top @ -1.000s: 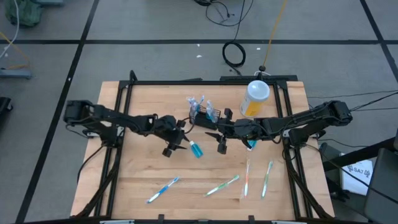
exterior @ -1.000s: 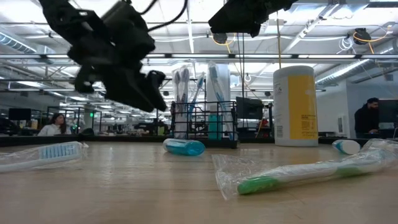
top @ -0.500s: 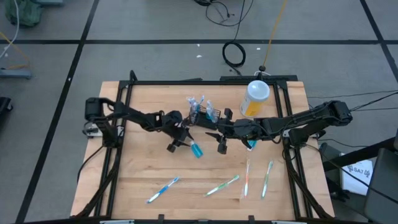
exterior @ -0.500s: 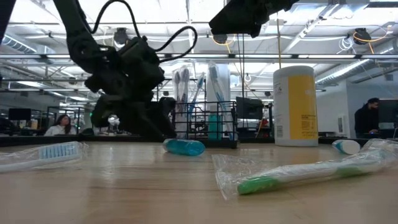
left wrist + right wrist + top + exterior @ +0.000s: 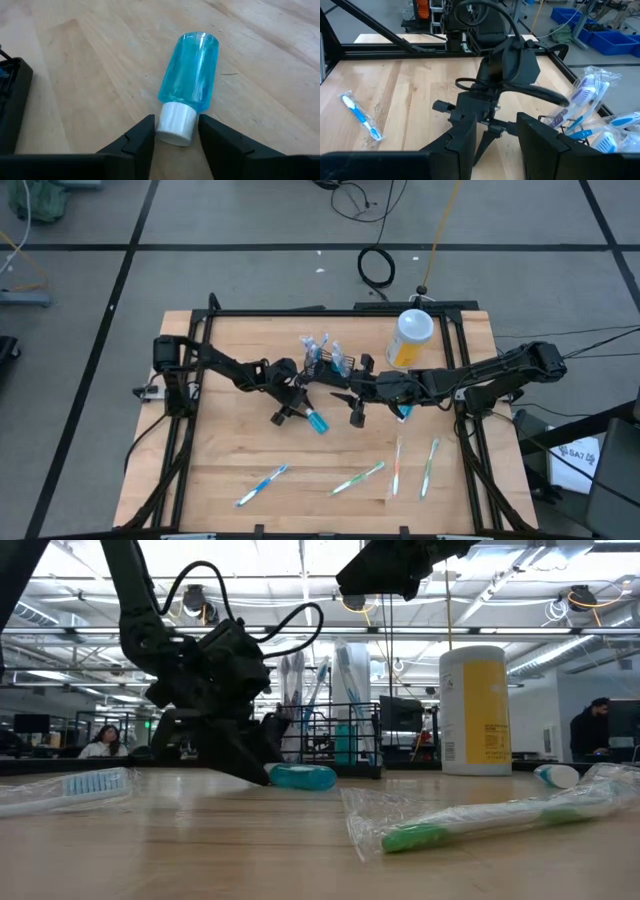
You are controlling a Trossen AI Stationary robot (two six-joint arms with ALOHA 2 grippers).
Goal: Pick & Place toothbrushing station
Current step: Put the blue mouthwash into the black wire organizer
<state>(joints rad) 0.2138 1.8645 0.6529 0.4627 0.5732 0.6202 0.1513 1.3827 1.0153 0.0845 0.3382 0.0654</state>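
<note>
Since a second ago, the left arm has stretched farther toward the table's centre and dropped low, so the left gripper (image 5: 296, 409) now sits at the tabletop instead of hovering above it. Its fingers (image 5: 141, 142) stand apart on either side of the white cap of a small blue bottle (image 5: 191, 75), which lies on its side on the wood; whether the fingers touch the cap cannot be told.

The toothbrushing station (image 5: 325, 364), a small black wire caddy holding wrapped toothbrushes upright, stands in the far middle of the table (image 5: 230, 450), just beyond the left gripper and the blue bottle, and has not shifted. In the low view the caddy (image 5: 335, 745) shows directly behind the bottle (image 5: 303, 776).

The right arm reaches in from the right side and has stayed in place, its right gripper (image 5: 357, 408) held above the table near the caddy, fingers apart and empty.

A tall yellow bottle with a white lid (image 5: 411, 338) stands at the far right. Four wrapped toothbrushes (image 5: 358, 478) lie along the near edge, unchanged.
</note>
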